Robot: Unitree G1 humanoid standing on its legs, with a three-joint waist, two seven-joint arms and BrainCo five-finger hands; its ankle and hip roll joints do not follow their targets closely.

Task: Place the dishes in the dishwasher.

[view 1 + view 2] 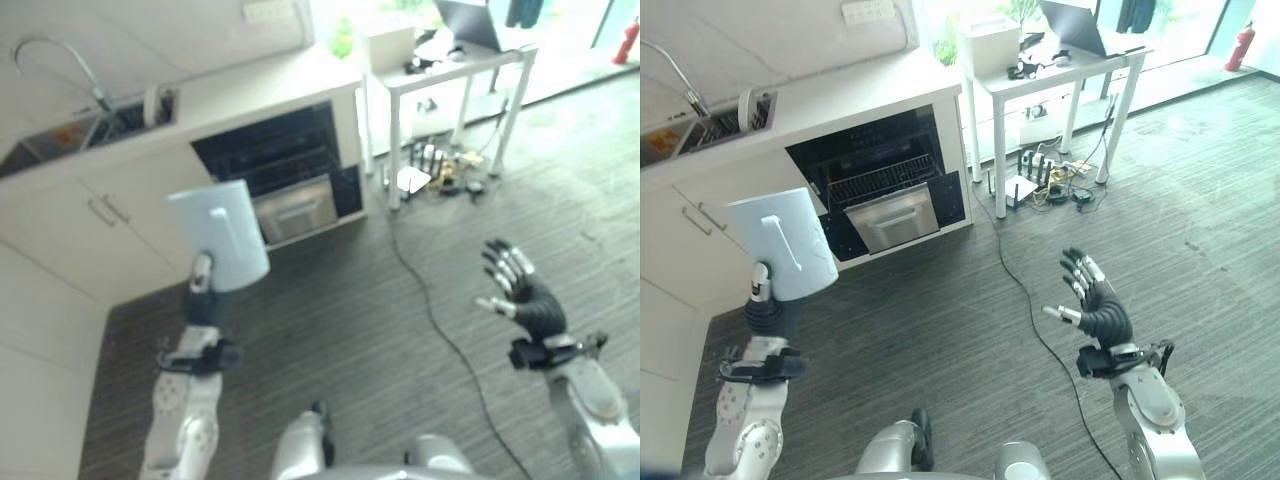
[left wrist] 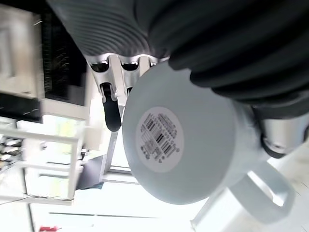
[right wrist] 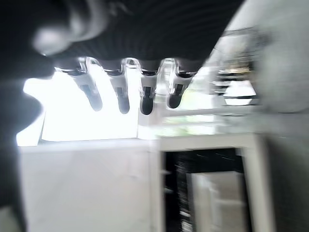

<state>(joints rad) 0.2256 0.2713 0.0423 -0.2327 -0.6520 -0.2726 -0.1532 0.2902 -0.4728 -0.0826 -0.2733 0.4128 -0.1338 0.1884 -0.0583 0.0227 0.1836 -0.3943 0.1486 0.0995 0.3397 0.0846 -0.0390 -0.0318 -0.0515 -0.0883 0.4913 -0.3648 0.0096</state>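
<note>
- Your left hand (image 1: 762, 290) grips the pale blue mug (image 1: 783, 243) from below in the right eye view, lifted in front of the white cabinets (image 1: 690, 225). The mug stands nearly upright, base down, handle facing you. The open dishwasher (image 1: 885, 190) lies well apart; your right hand (image 1: 1095, 300) hangs open over the floor.
- In the left wrist view, the labelled base (image 2: 161, 135) faces the camera.
- In the right wrist view, your fingers (image 3: 120, 99) are straight.

Both eye views look steeply down from head height, sharing the open dishwasher (image 1: 885, 195) in the upper left of the frame; each wrist view looks close along its own hand toward that dishwasher front
</note>
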